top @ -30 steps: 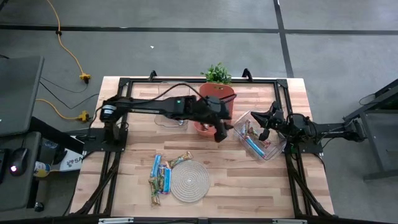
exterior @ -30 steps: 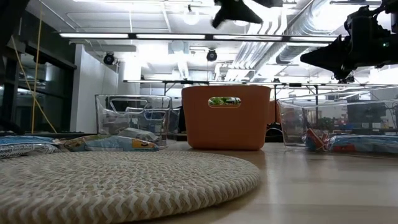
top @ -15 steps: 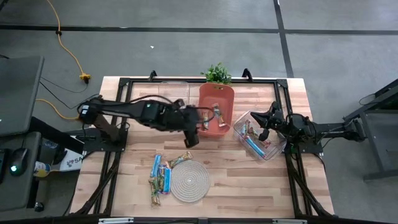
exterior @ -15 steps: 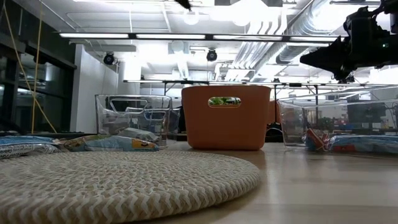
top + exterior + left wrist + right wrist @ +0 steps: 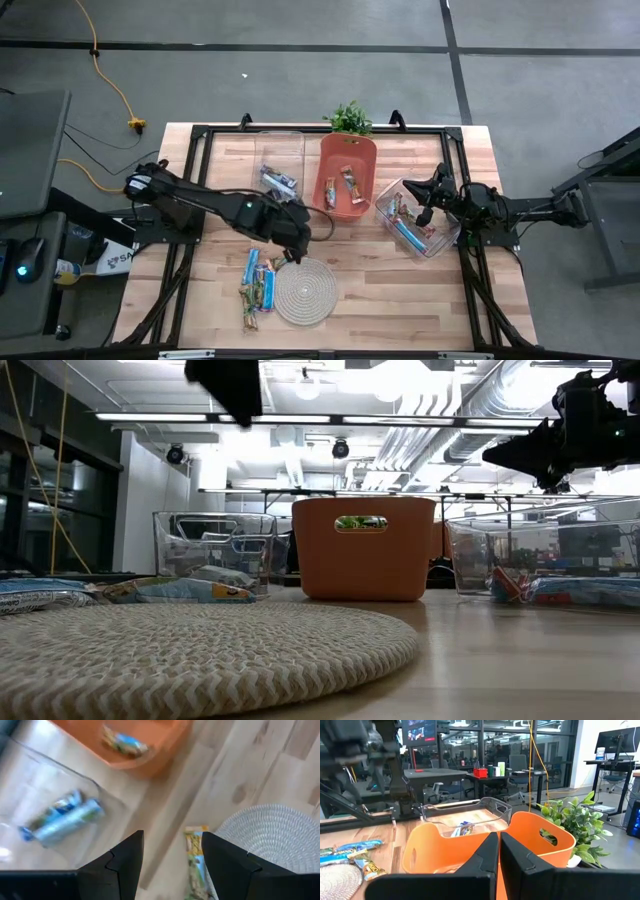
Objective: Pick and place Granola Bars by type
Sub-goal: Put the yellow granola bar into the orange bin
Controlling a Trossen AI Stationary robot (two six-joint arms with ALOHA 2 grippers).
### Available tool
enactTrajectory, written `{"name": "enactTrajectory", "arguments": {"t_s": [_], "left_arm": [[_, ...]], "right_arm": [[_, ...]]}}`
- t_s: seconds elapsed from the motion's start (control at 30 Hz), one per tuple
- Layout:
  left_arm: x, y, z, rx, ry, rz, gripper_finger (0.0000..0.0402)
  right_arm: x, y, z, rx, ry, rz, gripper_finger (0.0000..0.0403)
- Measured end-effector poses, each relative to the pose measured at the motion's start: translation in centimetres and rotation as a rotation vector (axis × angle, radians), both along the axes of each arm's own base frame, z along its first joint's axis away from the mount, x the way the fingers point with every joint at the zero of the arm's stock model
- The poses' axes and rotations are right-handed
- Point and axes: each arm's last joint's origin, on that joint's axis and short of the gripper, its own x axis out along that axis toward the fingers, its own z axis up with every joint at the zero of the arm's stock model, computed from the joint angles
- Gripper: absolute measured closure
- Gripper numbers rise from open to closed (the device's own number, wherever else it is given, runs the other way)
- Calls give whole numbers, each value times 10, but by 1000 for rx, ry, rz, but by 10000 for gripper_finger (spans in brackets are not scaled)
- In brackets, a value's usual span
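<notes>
One bar [image 5: 196,862] — beneath left claw [image 5: 170,852]

One camera looks straight down on the whole table [image 5: 400,300], another sits at tabletop level facing the room, and both wrist cameras look closely past their fingers, all sharing the orange bin [image 5: 347,178].

Wooden table [image 5: 400,300] carries a round woven mat [image 5: 305,290] near the front edge, orange bin [image 5: 365,155] at the back centre, clear bins either side of it [image 5: 280,143] [image 5: 443,245], potted plant [image 5: 349,118] right behind the orange bin; yellow cable [image 5: 110,85] on the floor
</notes>
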Motion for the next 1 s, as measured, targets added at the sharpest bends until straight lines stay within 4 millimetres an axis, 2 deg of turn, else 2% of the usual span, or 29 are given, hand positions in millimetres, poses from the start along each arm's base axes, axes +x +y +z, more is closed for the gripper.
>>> {"name": "enactTrajectory", "arguments": {"t_s": [0.23, 0.37, 0.5, 0.63, 0.87, 1.0], "left_arm": [[1, -1, -47, -77, 23, 40, 206], [-1, -3, -74, -184, 50, 35, 206], [-5, -4, -93, -257, 67, 63, 206], [-10, -3, -103, -284, 86, 104, 206], [-12, -6, -119, -404, 101, 64, 206], [-17, -5, -125, -399, 135, 71, 206]], "right_arm": [[0, 0, 0, 0, -1, 0, 402], [0, 0, 0, 0, -1, 0, 402], [0, 0, 0, 0, -1, 0, 402], [0, 0, 0, 0, -1, 0, 402], [0, 0, 0, 0, -1, 0, 402], [0, 0, 0, 0, -1, 0, 402]]}}
